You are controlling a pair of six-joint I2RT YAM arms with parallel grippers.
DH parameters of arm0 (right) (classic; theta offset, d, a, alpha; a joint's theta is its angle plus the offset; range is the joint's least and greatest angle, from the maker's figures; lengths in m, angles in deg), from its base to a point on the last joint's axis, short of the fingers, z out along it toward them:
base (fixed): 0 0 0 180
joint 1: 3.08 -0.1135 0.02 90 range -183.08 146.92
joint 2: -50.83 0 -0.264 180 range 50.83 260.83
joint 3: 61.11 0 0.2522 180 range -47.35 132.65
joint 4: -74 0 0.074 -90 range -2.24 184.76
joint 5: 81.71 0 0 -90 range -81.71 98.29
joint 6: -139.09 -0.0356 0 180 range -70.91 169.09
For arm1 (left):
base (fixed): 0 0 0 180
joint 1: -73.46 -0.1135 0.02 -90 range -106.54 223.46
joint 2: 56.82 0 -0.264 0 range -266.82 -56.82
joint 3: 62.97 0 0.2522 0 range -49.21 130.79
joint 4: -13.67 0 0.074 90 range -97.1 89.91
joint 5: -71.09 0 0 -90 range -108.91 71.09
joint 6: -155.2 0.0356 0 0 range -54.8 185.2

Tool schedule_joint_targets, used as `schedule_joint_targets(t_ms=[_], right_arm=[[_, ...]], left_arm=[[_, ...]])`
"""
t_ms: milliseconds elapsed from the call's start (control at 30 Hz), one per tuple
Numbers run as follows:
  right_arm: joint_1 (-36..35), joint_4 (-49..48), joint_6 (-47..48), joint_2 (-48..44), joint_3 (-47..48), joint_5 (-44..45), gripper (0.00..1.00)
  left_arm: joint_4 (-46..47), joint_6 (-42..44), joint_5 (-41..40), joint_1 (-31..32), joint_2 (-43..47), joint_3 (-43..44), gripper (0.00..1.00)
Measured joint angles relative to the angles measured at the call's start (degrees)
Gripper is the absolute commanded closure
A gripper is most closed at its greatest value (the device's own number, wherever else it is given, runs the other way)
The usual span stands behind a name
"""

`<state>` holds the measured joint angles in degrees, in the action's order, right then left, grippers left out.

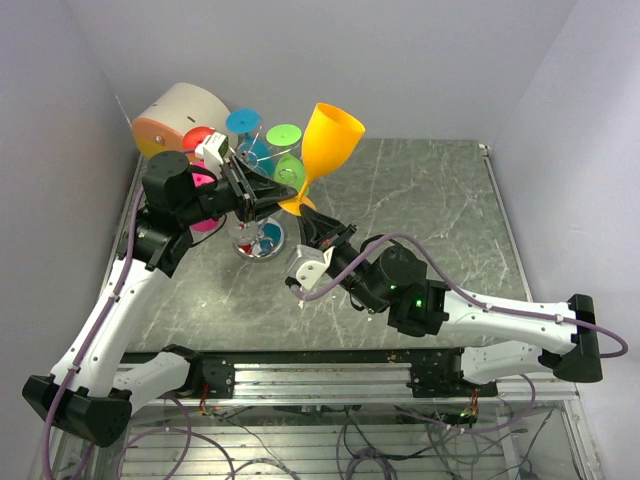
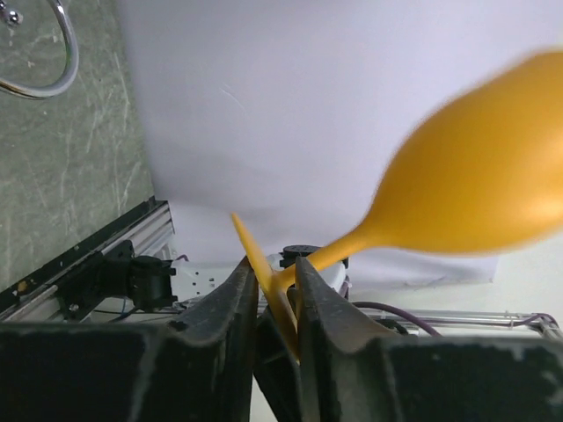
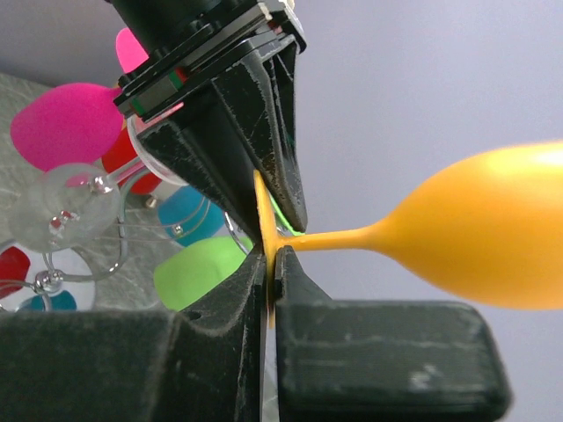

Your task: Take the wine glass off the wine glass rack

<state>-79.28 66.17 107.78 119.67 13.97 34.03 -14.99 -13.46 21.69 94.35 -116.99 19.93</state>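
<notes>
The orange wine glass (image 1: 331, 140) hangs in the air just right of the wine glass rack (image 1: 258, 242), bowl tilted up and to the right. My right gripper (image 1: 312, 222) is shut on the edge of its flat foot from below (image 3: 269, 255). From the rack side, my left gripper (image 1: 290, 200) is closing its fingers round the same foot where the stem joins (image 2: 274, 268). In the wrist views the bowl (image 2: 475, 202) (image 3: 493, 229) is blurred. A curled wire arm of the rack (image 2: 53, 79) shows in the left wrist view's upper left corner.
Pink (image 3: 66, 123), green (image 3: 198, 268), blue (image 3: 189, 215) and red glasses hang on the rack's wire arms. A big beige drum with an orange face (image 1: 180, 115) stands at the back left by the wall. The marble tabletop (image 1: 440, 220) stretches to the right.
</notes>
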Motion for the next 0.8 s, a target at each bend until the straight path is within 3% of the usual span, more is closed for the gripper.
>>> schedule_joint_targets(t_ms=[67,233,400,633,800], right_arm=[[-0.2,-0.3,1.0,0.0,-0.6,0.3,0.99],[-0.7,0.1,1.5,-0.4,-1.9,1.6,0.64],[-2.0,5.9,-7.8,-6.6,-2.8,5.2,0.54],[-2.5,22.8,-29.9,-21.0,0.1,12.5,0.56],[-2.5,38.3,-45.4,-18.9,8.7,19.1,0.71]], left_arm=[[1.3,-1.4,0.1,0.0,0.4,-1.0,0.92],[1.8,-3.3,0.2,0.2,0.5,-1.7,0.93],[4.3,-1.9,0.1,0.7,1.1,-2.5,0.93],[5.8,2.2,-2.5,0.7,3.0,-3.2,0.93],[4.5,10.0,-6.1,0.7,6.0,-3.3,0.93]])
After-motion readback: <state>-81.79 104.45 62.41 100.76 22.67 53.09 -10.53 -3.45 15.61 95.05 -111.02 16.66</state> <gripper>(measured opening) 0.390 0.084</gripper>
